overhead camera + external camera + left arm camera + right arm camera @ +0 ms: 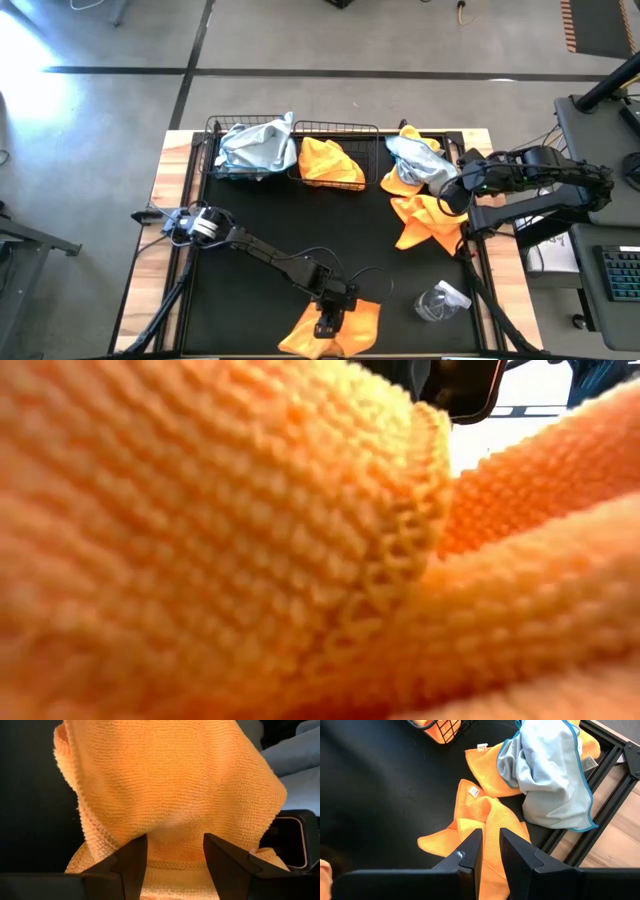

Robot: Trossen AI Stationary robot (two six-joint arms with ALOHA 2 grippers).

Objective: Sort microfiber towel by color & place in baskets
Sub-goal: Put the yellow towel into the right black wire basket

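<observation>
- Your left pincer [328, 328] stands released, fingers [131, 862] spread over the orange towel [350, 322], which lies directly beneath it at the tabletop's [260, 290] near edge.
- Your left arm stretches low, angled down.
- Your right pincer [462, 196], fingers narrowly parted and empty, hovers beside the towel pile [420, 190].

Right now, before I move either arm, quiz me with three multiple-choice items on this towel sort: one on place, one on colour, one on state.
1. The clear spray bottle lies:
A. in a basket
B. on the mat by the near right corner
C. under the left arm

2. The left basket holds a towel that is:
A. orange
B. green
C. pale blue-grey

3. The left gripper's fingers are:
A. apart above the orange towel
B. clamped on it
C. out of view

Answers: B, high view shows it there; C, blue-grey towel fills it; A, left wrist view shows towel between them.
</observation>
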